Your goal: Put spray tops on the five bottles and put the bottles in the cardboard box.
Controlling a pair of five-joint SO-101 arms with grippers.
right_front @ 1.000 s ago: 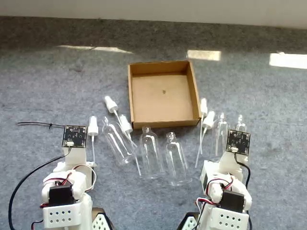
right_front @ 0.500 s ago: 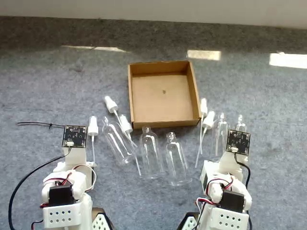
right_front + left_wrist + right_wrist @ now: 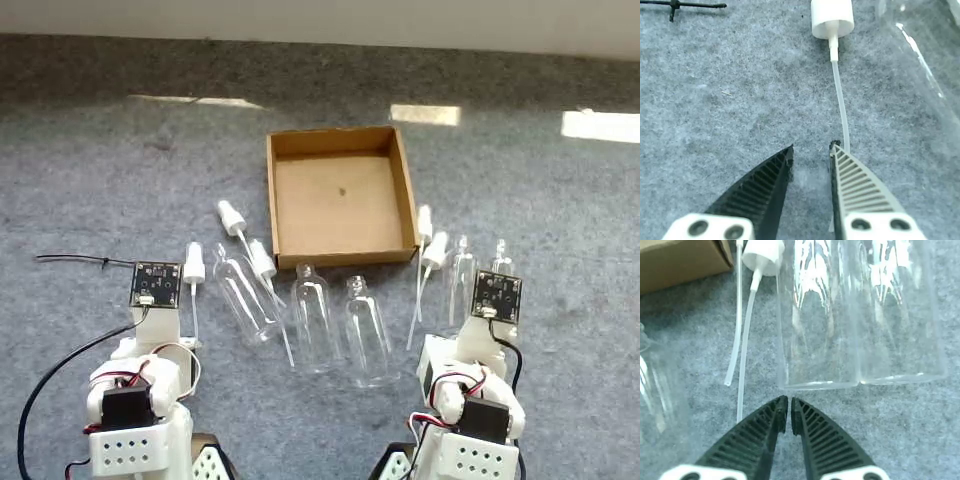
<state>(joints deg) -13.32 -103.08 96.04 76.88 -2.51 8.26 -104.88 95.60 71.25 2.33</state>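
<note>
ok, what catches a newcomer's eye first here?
The open cardboard box sits in the middle of the grey felt. On its near side, three uncapped clear bottles lie flat, with white spray tops loose beside them. The left claw stands open by one top's tube; the right claw is shut at the base of a further pair of bottles.

Table cover (image 3: 100,180): grey, finely speckled, pale bright patches along the far edge.
Cardboard box (image 3: 405,190): brown, lighter along the rim, one small dark spot on the floor.
Bottles (image 3: 311,320): clear, colourless, streaked with white glints.
Spray tops (image 3: 194,265): white caps, milky translucent tubes.
Left gripper (image 3: 811,146): one finger black, the other pale grey, both ribbed.
Right gripper (image 3: 788,400): black, ribbed.
Arms (image 3: 135,440): white shells, black motors, red and black wires.
Cable tie (image 3: 80,260): black, near the table's left edge.
</note>
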